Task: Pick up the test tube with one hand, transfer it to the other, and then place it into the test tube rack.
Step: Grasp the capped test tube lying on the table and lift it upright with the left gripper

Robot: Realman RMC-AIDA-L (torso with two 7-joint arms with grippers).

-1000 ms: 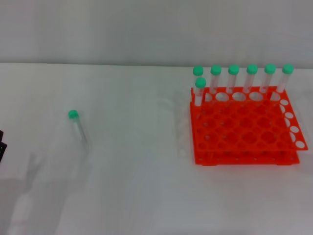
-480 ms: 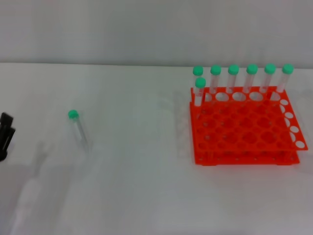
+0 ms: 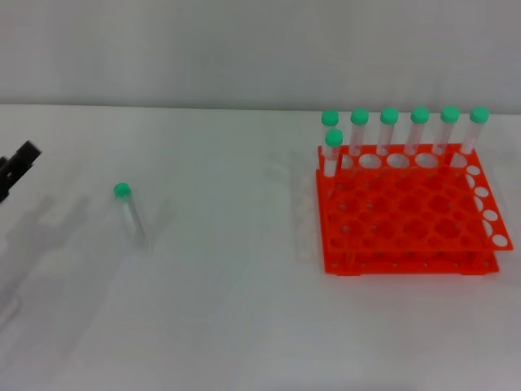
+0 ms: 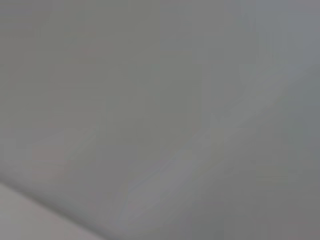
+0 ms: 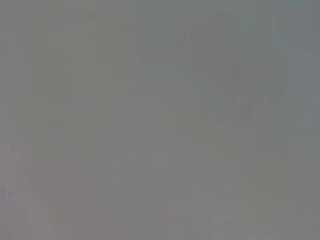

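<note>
left gripper [image 3: 18, 167] moved sideways, fingers unclear | rack [image 3: 407, 220]: seven tubes [image 3: 389, 130] | test tube [image 3: 130, 212] lying

Cut-off gripper and two views that show nothing clear

In the head view only a small black part of the left gripper [image 3: 18, 167] shows at the picture's left edge; the rest is cut off, so it cannot be told if its fingers are apart or together. The right gripper is outside this view. The clear body of the lying test tube [image 3: 134, 216] is faint against the white counter [image 3: 228, 309]. Both wrist views give only blurred grey, with no thing to recognise.
</note>
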